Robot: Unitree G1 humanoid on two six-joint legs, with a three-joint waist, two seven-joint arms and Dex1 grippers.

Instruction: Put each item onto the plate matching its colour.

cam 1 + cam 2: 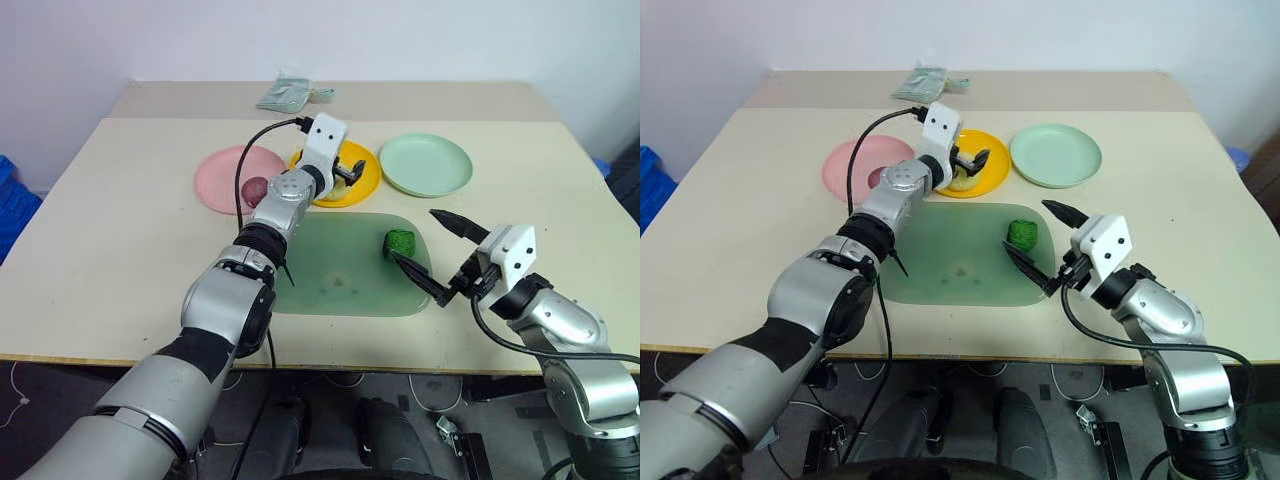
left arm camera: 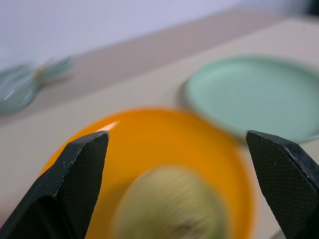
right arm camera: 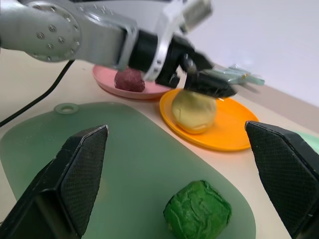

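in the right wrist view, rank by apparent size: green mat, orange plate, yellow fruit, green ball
1. green mat
2. orange plate
3. green ball
4. yellow fruit

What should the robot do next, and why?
Probably reach the right gripper to the green ball. It is on the mat, not the green plate. The red lump and pear sit on matching plates, and the right jaws stand open beside the ball.

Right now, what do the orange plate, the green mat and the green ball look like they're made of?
Orange plate: probably plastic, smooth with a slight sheen. Green mat: likely soft silicone or rubber, translucent, flat, with rounded corners. Green ball: a toy food, maybe foam or moulded plastic; its surface is matte and knobbly.
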